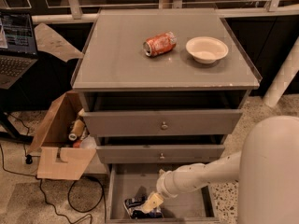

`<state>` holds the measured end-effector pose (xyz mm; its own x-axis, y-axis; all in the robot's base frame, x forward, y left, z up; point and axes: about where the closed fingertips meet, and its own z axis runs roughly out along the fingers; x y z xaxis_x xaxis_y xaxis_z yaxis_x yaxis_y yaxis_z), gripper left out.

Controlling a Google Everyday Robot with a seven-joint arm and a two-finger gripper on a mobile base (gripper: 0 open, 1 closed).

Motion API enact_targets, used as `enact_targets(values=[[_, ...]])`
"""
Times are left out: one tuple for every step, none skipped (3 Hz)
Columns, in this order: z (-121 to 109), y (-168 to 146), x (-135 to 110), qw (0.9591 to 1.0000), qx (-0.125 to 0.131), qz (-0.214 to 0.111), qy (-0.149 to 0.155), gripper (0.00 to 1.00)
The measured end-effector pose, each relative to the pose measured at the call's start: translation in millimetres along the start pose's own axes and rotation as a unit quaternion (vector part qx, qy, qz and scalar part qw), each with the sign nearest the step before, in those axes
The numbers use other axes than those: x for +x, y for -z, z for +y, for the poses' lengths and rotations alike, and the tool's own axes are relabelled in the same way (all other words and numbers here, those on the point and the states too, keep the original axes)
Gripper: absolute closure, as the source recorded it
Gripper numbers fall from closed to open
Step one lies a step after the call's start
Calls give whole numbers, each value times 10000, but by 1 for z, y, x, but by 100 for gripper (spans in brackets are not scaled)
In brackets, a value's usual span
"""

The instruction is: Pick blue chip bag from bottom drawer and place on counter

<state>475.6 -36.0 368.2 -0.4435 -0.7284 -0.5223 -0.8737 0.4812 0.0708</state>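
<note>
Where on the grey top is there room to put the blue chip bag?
The counter is bare left of the orange can and along the front edge. Can and bowl crowd the back right. The gripper is down in the bottom drawer at the blue chip bag.

No word, brand or number can be read anywhere. The print on the blue chip bag shows only as white patches; the pale markings on the orange soda can and the lines on the laptop screen cannot be made out. The gripper bears no legible label either; it sits low in the bottom drawer, right at the bag.
</note>
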Motion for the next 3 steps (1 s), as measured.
enact_targets(values=[[-4,-35,3,10000,-47,-41,-16,0],[-11,-69,-1,9998,-183,-28,15,0],[-12,-100,-1,9992,-410,26,-22,0]])
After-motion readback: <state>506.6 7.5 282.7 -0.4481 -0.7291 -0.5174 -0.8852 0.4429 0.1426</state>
